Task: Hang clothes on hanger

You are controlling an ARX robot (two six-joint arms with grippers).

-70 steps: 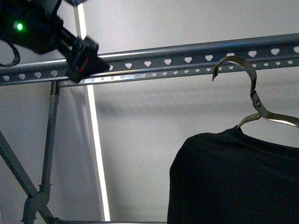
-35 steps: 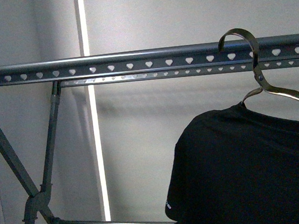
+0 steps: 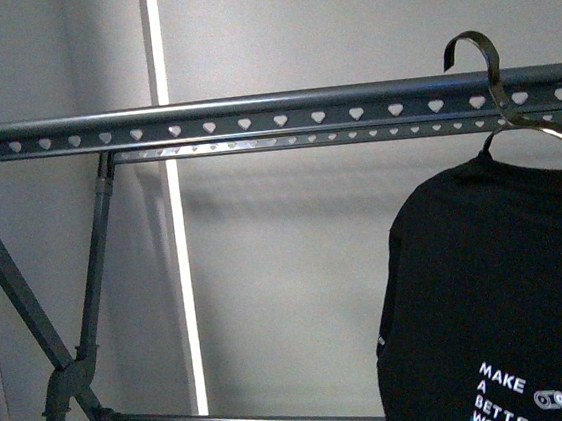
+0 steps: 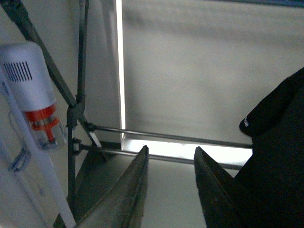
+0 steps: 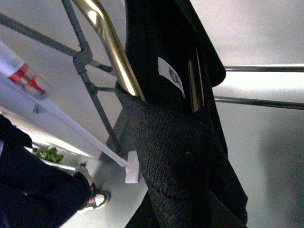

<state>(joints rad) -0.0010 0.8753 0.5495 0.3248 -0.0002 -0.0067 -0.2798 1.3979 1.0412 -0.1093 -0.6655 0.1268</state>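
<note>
The dark-grey clothes rack [image 3: 251,113] spans the frame; the black T-shirt [image 3: 500,288] is seen at right on a wire hanger [image 3: 492,68], its hook above the rail. The hook should be lowered squarely onto the rail. The left gripper [image 4: 168,185] is seen parted and empty; the right gripper's state cannot be told.

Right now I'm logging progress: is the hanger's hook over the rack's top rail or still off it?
Over it. In the front view the hook rises above the top rail, its shank crossing it, but it doesn't rest on it yet.
</note>
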